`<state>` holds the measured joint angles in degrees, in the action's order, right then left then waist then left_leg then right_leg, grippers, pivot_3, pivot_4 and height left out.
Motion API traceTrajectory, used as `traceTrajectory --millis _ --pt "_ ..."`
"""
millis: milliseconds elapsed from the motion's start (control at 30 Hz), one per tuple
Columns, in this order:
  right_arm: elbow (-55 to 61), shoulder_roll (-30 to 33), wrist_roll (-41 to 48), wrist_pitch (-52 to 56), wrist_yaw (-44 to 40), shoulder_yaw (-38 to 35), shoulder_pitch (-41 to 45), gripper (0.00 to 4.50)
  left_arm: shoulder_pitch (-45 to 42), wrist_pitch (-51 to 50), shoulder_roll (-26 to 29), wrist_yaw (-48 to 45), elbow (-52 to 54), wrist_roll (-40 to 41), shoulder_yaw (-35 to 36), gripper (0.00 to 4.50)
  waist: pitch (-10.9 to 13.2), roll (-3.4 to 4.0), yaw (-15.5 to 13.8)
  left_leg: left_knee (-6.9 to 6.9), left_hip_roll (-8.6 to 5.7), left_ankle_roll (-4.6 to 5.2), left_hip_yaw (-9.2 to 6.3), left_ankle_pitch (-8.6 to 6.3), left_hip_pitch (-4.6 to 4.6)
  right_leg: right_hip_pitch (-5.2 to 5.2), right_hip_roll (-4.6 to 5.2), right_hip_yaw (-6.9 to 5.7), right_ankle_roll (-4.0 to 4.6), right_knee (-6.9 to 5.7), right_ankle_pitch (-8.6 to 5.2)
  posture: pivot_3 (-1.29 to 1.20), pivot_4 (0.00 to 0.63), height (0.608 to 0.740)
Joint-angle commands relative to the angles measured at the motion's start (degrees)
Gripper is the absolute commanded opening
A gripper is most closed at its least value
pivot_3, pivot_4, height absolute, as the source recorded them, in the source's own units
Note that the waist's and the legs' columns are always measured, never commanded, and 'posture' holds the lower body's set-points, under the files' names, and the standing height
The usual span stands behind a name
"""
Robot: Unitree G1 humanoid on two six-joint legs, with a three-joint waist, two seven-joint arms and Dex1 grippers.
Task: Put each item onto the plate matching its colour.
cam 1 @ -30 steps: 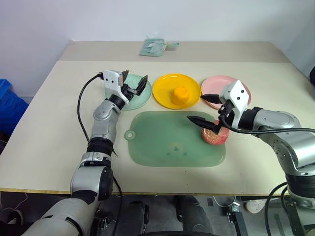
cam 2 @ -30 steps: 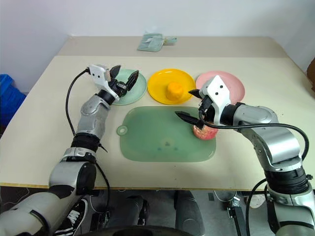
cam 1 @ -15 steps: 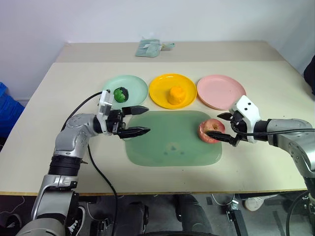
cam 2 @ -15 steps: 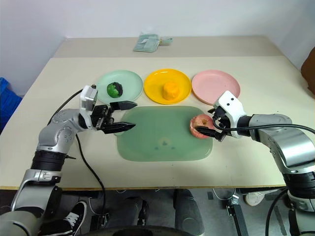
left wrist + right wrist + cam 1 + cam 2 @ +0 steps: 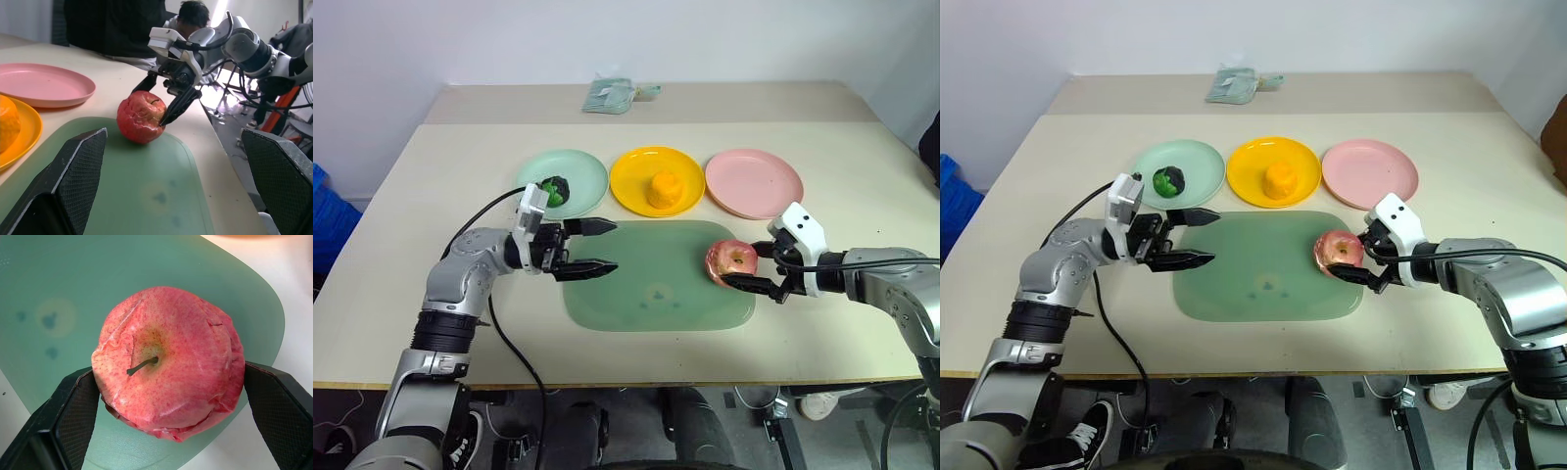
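While the red apple [image 5: 1337,252] sits on the right end of the green mat [image 5: 1263,284], I see my right gripper [image 5: 1363,260] spread wide around it, one finger on each side; whether the fingers touch it I cannot tell. My left gripper [image 5: 1197,236] hangs spread and empty over the mat's left edge, pointing toward the apple. On the tabletop [image 5: 1449,166] beyond the mat, the dark green ball [image 5: 1168,181] lies on the mint plate [image 5: 1195,162], the orange-yellow block [image 5: 1279,179] on the yellow plate [image 5: 1246,166], and the pink plate [image 5: 1371,171] holds nothing.
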<state>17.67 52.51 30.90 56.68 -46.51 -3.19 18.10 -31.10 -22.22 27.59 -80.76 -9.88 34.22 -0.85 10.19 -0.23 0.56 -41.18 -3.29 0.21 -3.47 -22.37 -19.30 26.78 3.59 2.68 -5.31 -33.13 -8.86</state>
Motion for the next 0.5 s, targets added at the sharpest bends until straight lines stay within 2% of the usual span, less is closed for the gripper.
traceTrajectory --millis 33,200,300,367,400,500 --pt "1.16 -1.31 2.89 0.95 0.22 -3.77 1.95 4.50 0.35 0.59 -0.05 0.90 2.26 0.13 0.60 4.47 0.00 0.00 0.00 0.00 0.00 -0.08 0.00 0.04 0.00 0.00 0.00 0.00 0.00 0.00 0.00 0.00 0.150 0.740" --pt "0.29 -1.24 2.57 1.09 -0.02 -2.78 1.46 4.50 0.55 1.27 -0.54 1.95 2.79 -0.24 0.33 4.47 0.00 0.00 -0.03 0.00 0.00 -0.20 0.00 0.11 -0.02 0.00 0.00 0.00 0.00 0.00 0.00 0.00 0.150 0.740" --pt "0.22 -1.87 3.17 1.76 0.14 -2.97 1.70 3.69 0.51 1.78 -0.73 2.45 2.81 -0.61 0.19 4.50 0.00 0.00 -0.01 0.00 0.00 -0.21 0.00 0.11 -0.01 0.00 0.00 0.00 0.00 0.00 0.00 0.00 0.150 0.740" --pt "0.35 -2.00 3.00 1.59 0.29 -2.90 1.85 2.76 0.44 1.66 -0.82 2.69 2.73 -0.58 0.29 4.50 0.00 0.00 -0.01 0.00 0.00 -0.21 0.00 0.11 -0.01 0.00 0.00 0.00 0.00 0.00 0.00 0.00 0.150 0.740" --pt "0.30 -2.01 2.31 1.04 0.69 -2.69 2.08 2.55 0.42 1.60 -0.82 2.80 2.70 -0.59 0.31 4.50 0.00 0.00 0.00 0.00 0.00 -0.21 0.00 0.11 0.00 0.00 0.00 0.00 0.00 0.00 0.00 0.00 0.150 0.740" --pt "-0.38 -2.79 2.10 0.64 1.70 -3.44 3.12 2.55 0.41 1.83 -0.90 3.21 2.53 -0.61 0.50 4.50 0.00 0.00 0.00 0.00 0.00 -0.20 0.00 0.11 -0.01 0.00 0.00 0.00 0.00 0.00 0.00 0.00 0.150 0.740"
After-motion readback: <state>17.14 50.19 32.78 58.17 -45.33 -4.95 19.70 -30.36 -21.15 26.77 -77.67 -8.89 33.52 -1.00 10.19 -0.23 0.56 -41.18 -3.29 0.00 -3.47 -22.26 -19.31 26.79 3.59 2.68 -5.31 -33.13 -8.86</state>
